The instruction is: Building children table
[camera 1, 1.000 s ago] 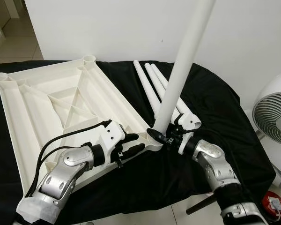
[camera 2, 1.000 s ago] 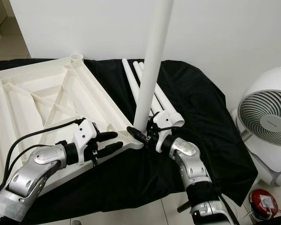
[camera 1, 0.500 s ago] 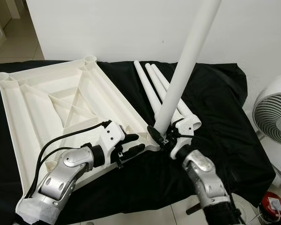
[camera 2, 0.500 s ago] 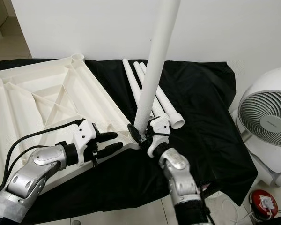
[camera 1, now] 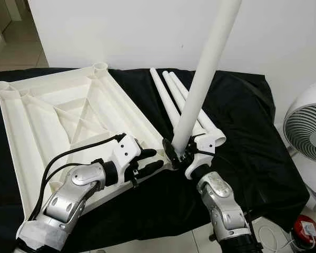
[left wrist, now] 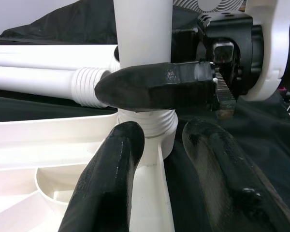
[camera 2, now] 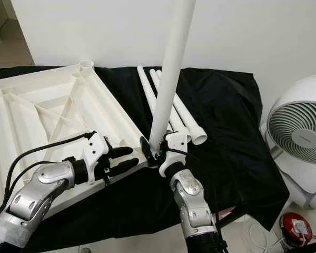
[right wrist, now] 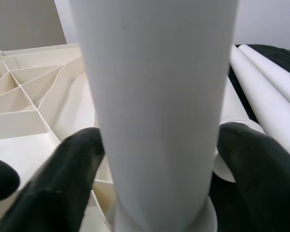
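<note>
The white ribbed tabletop (camera 1: 52,110) lies upside down on a black cloth. One long white leg (camera 1: 205,68) stands nearly upright in its near right corner socket, threaded end (left wrist: 147,123) at the socket. My right gripper (camera 1: 180,150) is shut on the leg's lower end, one finger (right wrist: 58,183) on each side of it. My left gripper (camera 1: 150,161) is open at the tabletop's near edge just left of that socket, and its fingers (left wrist: 106,193) straddle the rim. Three more legs (camera 1: 168,95) lie side by side on the cloth behind the right gripper.
A white fan (camera 1: 308,132) stands on the floor to the right of the cloth-covered surface. A red round object (camera 1: 309,232) lies on the floor below it. A white wall runs close behind. The cloth's right side is bare.
My right forearm has swung left and now stands almost straight below its gripper, which has slid slightly left with the leg. The leg's tilt changed a little. The left gripper stayed put.
</note>
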`<state>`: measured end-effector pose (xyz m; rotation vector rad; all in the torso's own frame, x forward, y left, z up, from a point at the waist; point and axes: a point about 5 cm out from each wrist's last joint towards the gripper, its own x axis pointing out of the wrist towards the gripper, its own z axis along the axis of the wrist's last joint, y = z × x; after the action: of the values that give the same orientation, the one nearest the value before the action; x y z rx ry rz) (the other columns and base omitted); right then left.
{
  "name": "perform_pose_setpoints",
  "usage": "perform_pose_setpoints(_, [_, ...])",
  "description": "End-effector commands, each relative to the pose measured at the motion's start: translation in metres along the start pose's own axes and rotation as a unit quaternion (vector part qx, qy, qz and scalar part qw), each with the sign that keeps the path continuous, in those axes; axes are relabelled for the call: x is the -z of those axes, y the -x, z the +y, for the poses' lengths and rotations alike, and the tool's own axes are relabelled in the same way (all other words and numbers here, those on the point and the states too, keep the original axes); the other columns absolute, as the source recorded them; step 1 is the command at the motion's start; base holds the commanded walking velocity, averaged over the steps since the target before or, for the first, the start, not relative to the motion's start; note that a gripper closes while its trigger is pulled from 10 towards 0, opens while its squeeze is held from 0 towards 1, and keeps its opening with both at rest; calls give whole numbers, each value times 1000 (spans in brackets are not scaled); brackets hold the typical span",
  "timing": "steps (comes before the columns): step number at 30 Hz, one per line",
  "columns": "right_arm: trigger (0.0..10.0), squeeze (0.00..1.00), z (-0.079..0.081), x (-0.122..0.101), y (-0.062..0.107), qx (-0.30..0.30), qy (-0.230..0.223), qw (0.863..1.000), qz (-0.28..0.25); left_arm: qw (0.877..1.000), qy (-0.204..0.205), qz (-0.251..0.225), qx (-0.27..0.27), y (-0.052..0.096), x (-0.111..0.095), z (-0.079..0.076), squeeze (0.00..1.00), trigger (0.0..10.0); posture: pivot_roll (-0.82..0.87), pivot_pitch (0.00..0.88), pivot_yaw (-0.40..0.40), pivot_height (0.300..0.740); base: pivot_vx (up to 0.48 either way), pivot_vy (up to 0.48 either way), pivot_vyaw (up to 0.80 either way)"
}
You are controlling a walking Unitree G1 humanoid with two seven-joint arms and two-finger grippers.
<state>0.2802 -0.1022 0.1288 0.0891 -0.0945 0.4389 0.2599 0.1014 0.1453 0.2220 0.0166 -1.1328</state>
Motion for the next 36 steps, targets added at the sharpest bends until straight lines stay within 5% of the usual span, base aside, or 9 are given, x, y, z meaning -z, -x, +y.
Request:
perform_pose_setpoints(1, [10000, 1000, -2, -1, 2, 1, 0, 1000, 1, 1000, 1, 4, 24, 0, 1, -3, 0, 10000, -3, 0, -69, 740, 0, 0, 0])
perform_pose_setpoints(4, [10000, 1000, -8, -4, 2, -15, 8, 1000, 7, 1000, 1, 4, 24, 0, 1, -3, 0, 10000, -4, 0, -70, 740, 0, 0, 0])
perform_pose_setpoints(5, [10000, 106, -10, -5, 1, -35, 14, 999, 12, 1000, 0, 4, 24, -1, 1, -3, 0, 10000, -5, 0, -70, 740, 0, 0, 0])
perform_pose_setpoints(12, [10000, 106, -10, -5, 1, -35, 14, 999, 12, 1000, 0, 4, 24, -1, 1, -3, 0, 10000, -5, 0, -70, 740, 0, 0, 0])
perform_pose_setpoints(13, [10000, 0, -11, -6, 1, -50, 19, 998, 16, 1000, 0, 4, 25, -1, 1, -3, 0, 10000, -4, 0, -72, 740, 0, 0, 0])
perform_pose_setpoints(14, [10000, 0, -11, -6, 1, -50, 19, 998, 16, 1000, 0, 4, 25, -1, 1, -3, 0, 10000, -4, 0, -72, 740, 0, 0, 0])
perform_pose_setpoints(17, [10000, 0, -18, -7, -6, -183, 55, 981, 30, 1000, 0, 4, 25, -1, 1, -3, 0, 10000, 1, 0, -71, 740, 0, 0, 0])
perform_pose_setpoints(23, [10000, 0, -20, -6, -14, -239, 73, 967, 48, 1000, -2, 4, 28, -2, 0, -3, 0, 10000, 3, 0, -69, 740, 0, 0, 0])
perform_pose_setpoints(36, [10000, 0, -28, -3, -23, -265, 83, 958, 66, 1000, 0, 5, 29, 0, -1, -3, 0, 10000, 16, 0, -67, 740, 0, 0, 0])
